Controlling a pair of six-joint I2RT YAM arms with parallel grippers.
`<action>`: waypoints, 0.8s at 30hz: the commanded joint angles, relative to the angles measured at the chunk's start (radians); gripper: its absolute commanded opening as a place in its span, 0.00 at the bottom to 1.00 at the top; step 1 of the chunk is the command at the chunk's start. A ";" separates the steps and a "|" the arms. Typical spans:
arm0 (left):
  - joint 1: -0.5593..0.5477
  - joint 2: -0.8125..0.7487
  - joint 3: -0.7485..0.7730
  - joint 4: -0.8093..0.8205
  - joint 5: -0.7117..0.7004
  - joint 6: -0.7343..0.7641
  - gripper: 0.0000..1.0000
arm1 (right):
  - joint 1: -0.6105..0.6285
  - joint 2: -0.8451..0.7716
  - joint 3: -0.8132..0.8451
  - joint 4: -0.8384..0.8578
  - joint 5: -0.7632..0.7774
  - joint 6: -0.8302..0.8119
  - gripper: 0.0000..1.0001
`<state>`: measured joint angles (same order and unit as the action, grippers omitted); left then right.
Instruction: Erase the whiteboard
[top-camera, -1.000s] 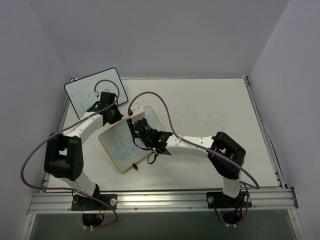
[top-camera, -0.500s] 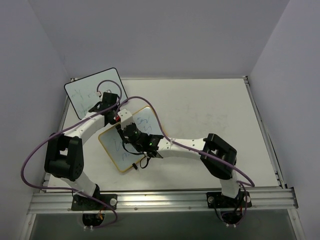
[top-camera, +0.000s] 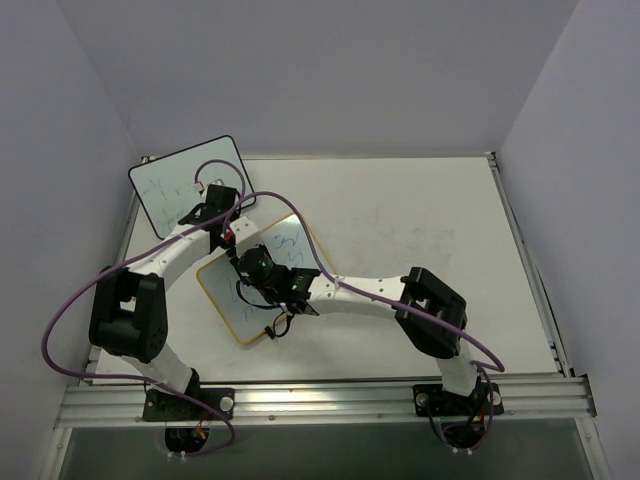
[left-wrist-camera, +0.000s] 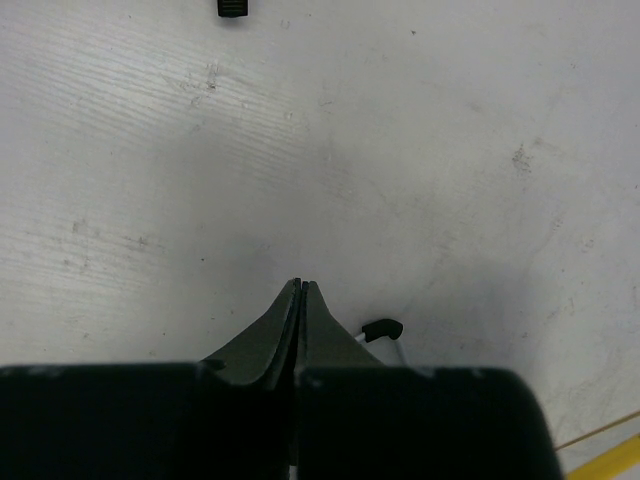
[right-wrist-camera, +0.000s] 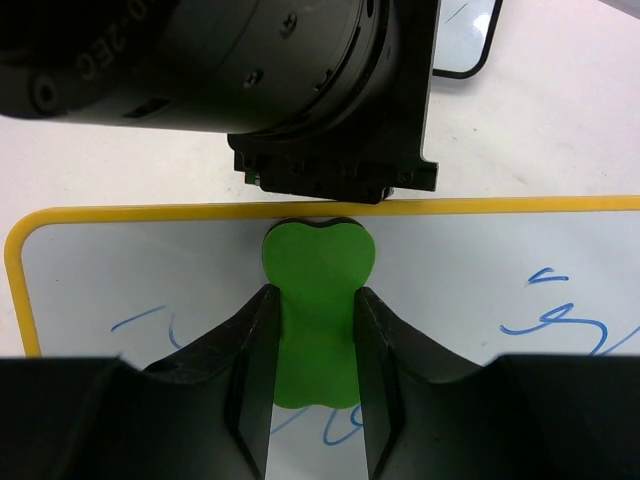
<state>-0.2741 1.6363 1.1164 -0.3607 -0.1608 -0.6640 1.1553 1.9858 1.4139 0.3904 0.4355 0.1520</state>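
Observation:
The whiteboard (top-camera: 222, 289) with its thin yellow frame lies flat on the table, left of centre, with blue writing on it. My right gripper (top-camera: 247, 263) is over its middle, shut on a green eraser (right-wrist-camera: 318, 250) that rests on the white surface (right-wrist-camera: 130, 270) close to the yellow far edge (right-wrist-camera: 120, 212). Blue strokes (right-wrist-camera: 553, 312) show to the right of the eraser and under the fingers. My left gripper (top-camera: 232, 234) is shut and empty at the board's far edge; its fingertips (left-wrist-camera: 300, 287) touch each other over bare table.
A second, black-framed whiteboard (top-camera: 188, 182) leans at the back left; its corner (right-wrist-camera: 466, 45) shows beyond the left wrist body (right-wrist-camera: 330, 110). Purple cables loop above both arms. A small black clip (top-camera: 268, 332) sticks out at the board's near edge.
My right arm has slid the eraser leftward and toward the near side across the board. The left arm has barely moved.

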 joint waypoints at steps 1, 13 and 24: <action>-0.011 -0.038 -0.001 -0.004 -0.002 0.021 0.02 | 0.003 0.018 0.034 -0.033 0.061 -0.006 0.09; -0.017 -0.043 -0.006 0.002 0.006 0.024 0.02 | -0.045 -0.027 -0.018 -0.044 0.097 0.034 0.09; -0.019 -0.047 -0.007 -0.001 0.000 0.024 0.02 | -0.086 -0.048 -0.043 -0.053 0.103 0.072 0.09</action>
<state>-0.2764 1.6329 1.1122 -0.3550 -0.1722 -0.6502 1.0966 1.9621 1.3872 0.3836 0.4835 0.2127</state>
